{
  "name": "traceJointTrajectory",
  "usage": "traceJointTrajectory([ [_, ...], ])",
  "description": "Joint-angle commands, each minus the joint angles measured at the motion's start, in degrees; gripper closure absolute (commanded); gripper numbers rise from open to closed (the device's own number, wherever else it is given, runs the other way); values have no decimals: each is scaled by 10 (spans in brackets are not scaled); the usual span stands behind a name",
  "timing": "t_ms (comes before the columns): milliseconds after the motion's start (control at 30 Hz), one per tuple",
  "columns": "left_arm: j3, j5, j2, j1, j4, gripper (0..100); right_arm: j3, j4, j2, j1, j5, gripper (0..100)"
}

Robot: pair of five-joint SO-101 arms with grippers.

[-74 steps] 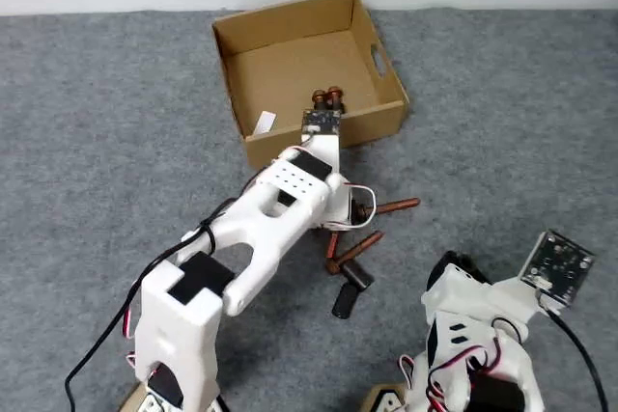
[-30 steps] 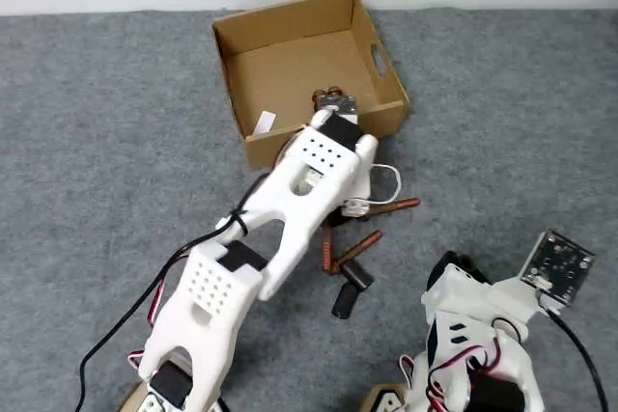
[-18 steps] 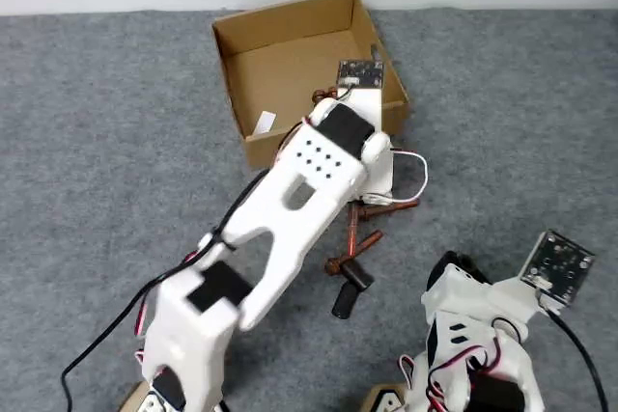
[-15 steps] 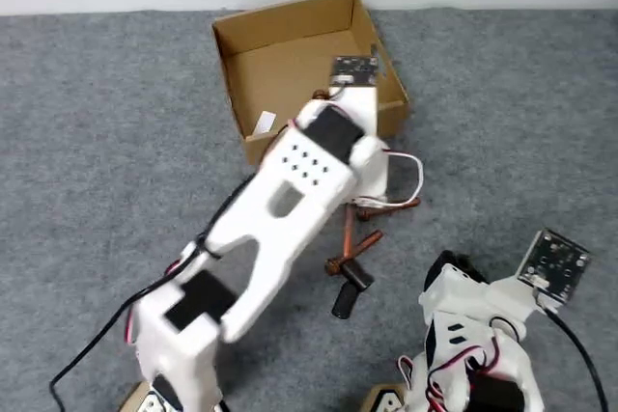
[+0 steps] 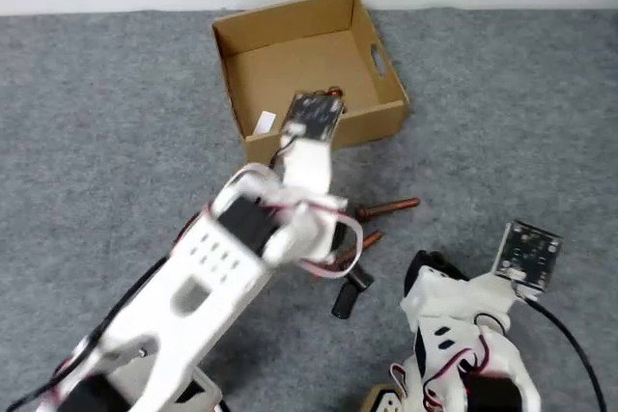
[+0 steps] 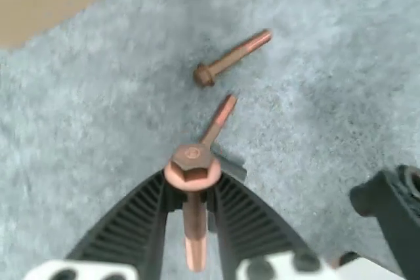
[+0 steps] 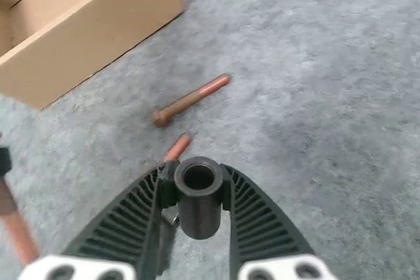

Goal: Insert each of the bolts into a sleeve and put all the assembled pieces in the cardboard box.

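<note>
My left gripper is shut on a copper bolt, head up, over the grey carpet. My right gripper is shut on a black sleeve whose open bore faces the camera. One loose bolt lies on the carpet near the cardboard box; the same bolt appears in the right wrist view. A second bolt lies partly hidden under the left arm. Another black sleeve rests on the carpet between the arms.
The box stands open at the back centre, with a white label on its floor and something copper beside the left arm's camera board. Grey carpet lies open to the right and left.
The left arm has lifted, with a bolt in its jaws. The right arm has shifted slightly left.
</note>
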Motion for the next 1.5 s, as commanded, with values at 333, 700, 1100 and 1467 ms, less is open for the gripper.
traceJointTrajectory([
  [333,150,-8,-306,-52,-96,995,-11,-17,0,-209,57,991],
  [700,228,-4,-452,-52,-169,995,-2,-44,0,-316,147,991],
  [1100,307,44,-594,-52,-232,995,40,-177,0,-357,229,991],
  [1467,320,43,-609,5,-187,995,39,-181,0,-357,289,991],
])
